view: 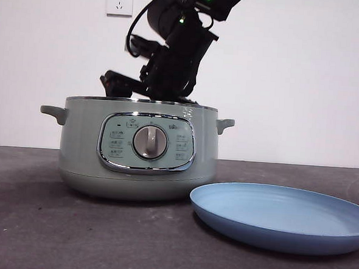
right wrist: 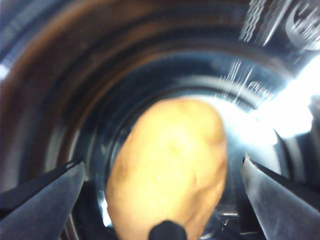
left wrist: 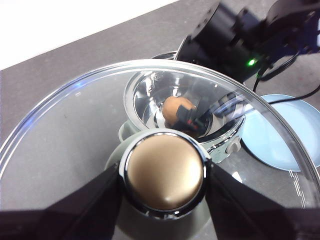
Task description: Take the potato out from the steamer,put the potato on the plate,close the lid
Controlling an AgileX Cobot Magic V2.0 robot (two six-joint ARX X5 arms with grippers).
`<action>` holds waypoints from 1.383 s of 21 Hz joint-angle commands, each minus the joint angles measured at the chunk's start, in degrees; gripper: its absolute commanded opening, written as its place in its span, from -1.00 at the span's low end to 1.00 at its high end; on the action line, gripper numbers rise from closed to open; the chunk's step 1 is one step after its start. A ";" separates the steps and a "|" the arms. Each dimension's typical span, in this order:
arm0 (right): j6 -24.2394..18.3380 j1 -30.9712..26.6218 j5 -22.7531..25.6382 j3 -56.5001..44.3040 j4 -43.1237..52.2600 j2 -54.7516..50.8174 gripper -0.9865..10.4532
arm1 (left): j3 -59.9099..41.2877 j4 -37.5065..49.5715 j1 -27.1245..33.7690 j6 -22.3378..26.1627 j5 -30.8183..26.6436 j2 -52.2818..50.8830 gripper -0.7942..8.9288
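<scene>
Inside the steamer (view: 138, 162) on the tabletop (view: 69, 237), the potato (right wrist: 167, 172) lies between the right claw's (right wrist: 162, 192) spread jaws. The left claw (left wrist: 164, 187) grips the lid (left wrist: 75, 125) by its knob, above; the plate (view: 284, 217) sits beside.

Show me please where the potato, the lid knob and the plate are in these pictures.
potato (right wrist: 170, 170): right wrist view, middle of its orange-brown skin.
lid knob (left wrist: 165, 172): left wrist view, centre of the rounded top, between the left hand's jaws.
plate (view: 283, 235): front view, outer wall below the near rim.
</scene>
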 commanded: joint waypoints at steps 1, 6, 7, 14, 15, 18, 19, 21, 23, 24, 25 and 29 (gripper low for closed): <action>-0.26 0.37 0.20 0.07 0.48 0.79 -0.06 | 0.52 2.23 0.09 -0.35 0.63 -0.66 -0.85; -0.26 0.42 0.07 0.07 0.33 0.72 -0.84 | 0.52 2.25 0.07 -0.35 0.70 -0.63 -0.85; -0.26 0.42 0.13 0.07 0.50 0.50 -0.85 | 0.52 2.25 0.07 -0.35 0.70 -0.63 -0.85; -0.68 0.33 1.84 0.07 -2.32 -10.43 -0.85 | 0.52 2.64 0.07 -0.33 2.19 -0.37 -0.85; -1.03 0.22 2.29 0.07 -3.78 -12.87 -0.85 | 0.52 3.06 0.07 -0.33 3.52 -0.33 -0.85; -2.54 -0.20 6.34 0.07 -11.63 -20.83 -0.85 | 0.52 4.24 0.07 -0.33 3.96 0.37 -0.85; -2.95 -0.63 6.34 0.07 -14.73 -23.39 -0.85 | 0.52 4.42 0.07 -0.31 4.04 0.70 -0.85; -3.10 -1.68 6.29 0.04 -20.37 -27.93 -0.85 | 0.52 4.90 0.07 -0.31 5.88 1.14 -0.85; -3.08 -2.93 6.27 -0.22 -24.04 -31.67 -0.85 | 0.52 5.79 0.07 -0.28 6.91 1.55 -0.85; -3.08 -3.54 6.23 -0.50 -25.53 -33.05 -0.85 | 0.52 5.86 0.07 -0.11 6.91 1.84 -0.86; -3.10 -4.04 6.29 -1.16 -26.84 -34.40 -0.85 | 0.52 5.88 0.07 -0.11 6.93 2.19 -0.85; -3.06 -5.77 6.27 -10.54 -25.94 -39.89 -0.85 | 0.52 6.34 0.07 -0.07 6.97 2.95 -0.85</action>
